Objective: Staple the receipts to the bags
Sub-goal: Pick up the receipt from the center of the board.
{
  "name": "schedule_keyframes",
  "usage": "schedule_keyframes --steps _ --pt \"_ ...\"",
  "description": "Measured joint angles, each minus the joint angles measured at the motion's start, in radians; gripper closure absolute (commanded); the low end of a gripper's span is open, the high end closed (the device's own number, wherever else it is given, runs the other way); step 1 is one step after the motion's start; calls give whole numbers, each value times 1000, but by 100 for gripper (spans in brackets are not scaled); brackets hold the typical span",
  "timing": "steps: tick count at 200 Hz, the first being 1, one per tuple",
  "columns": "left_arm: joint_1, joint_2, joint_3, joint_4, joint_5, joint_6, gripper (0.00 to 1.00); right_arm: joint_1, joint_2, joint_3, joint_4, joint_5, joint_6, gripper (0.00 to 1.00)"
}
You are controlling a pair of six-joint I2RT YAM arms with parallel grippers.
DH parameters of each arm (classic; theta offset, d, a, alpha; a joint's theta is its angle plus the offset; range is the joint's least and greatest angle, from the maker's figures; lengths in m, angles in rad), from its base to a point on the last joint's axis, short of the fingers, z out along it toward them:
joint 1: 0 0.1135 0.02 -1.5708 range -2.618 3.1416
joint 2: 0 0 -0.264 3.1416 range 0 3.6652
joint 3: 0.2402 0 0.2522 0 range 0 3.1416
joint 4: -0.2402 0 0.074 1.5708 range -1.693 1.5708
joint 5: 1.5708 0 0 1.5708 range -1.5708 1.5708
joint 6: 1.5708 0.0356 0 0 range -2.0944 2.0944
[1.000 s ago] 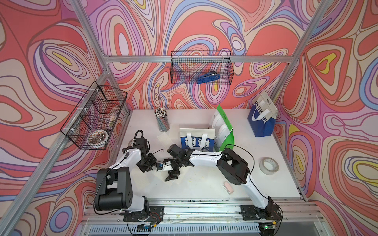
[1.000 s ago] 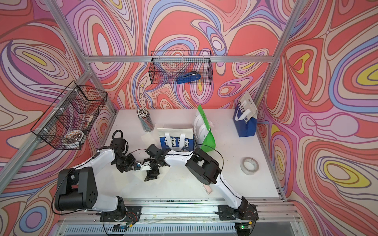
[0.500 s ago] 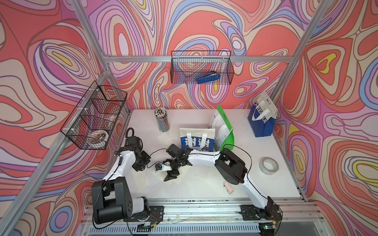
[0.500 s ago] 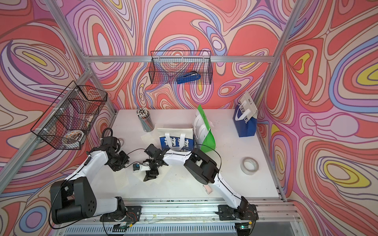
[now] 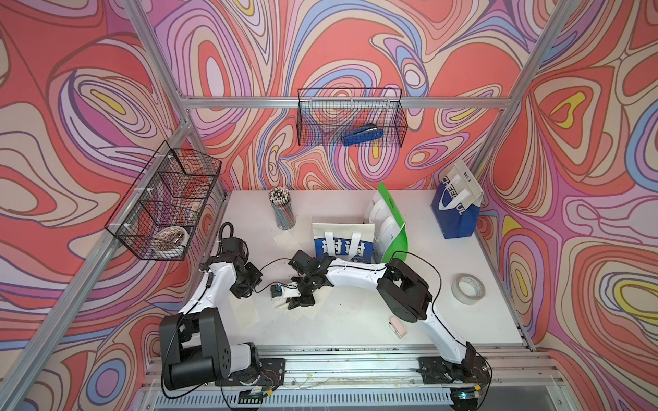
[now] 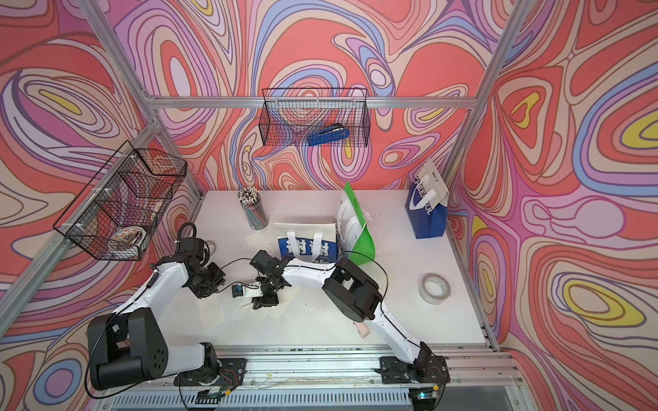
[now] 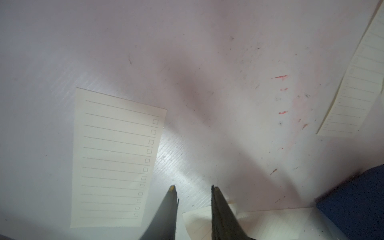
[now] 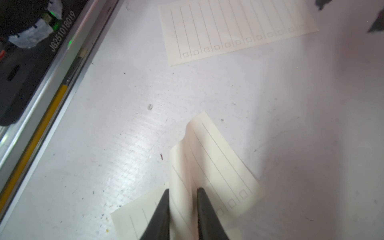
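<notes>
Three bags stand at the back of the table in both top views: blue-white with Chinese characters (image 5: 343, 245), green-white (image 5: 388, 224), and blue "CHEERFUL" (image 5: 455, 210). Several receipts lie flat on the white table, one near the left arm (image 5: 247, 313) (image 7: 116, 158). My right gripper (image 5: 301, 302) (image 8: 182, 190) points down at the table's middle, shut on a receipt (image 8: 216, 166) that buckles up between its fingers. My left gripper (image 5: 245, 290) (image 7: 193, 188) hovers to the left, open, nothing between its fingers. The small blue-and-white thing between the two grippers is my right arm's wrist camera.
A blue stapler (image 5: 363, 135) lies in the wire basket on the back wall. A second wire basket (image 5: 167, 203) hangs on the left wall. A cup of pencils (image 5: 283, 210) stands at the back, a tape roll (image 5: 468, 288) at the right, a small pink item (image 5: 397, 325) near the front.
The right gripper's jaws have closed on the receipt, which now buckles between them. The left arm has drawn back to the left, away from the right gripper.
</notes>
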Motion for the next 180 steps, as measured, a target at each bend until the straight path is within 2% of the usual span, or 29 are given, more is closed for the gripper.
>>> schedule_keyframes --steps 46,71,118,180 --pt "0 -26 19 -21 23 37 55 -1 -100 -161 92 -4 103 85" --pt "0 -105 68 -43 38 53 46 -3 -181 -252 211 -2 196 85" --pt "0 -262 131 -55 135 24 39 -37 -336 -367 495 14 355 85" --pt "0 -317 95 -101 258 -106 35 -73 -301 -390 721 51 561 85"
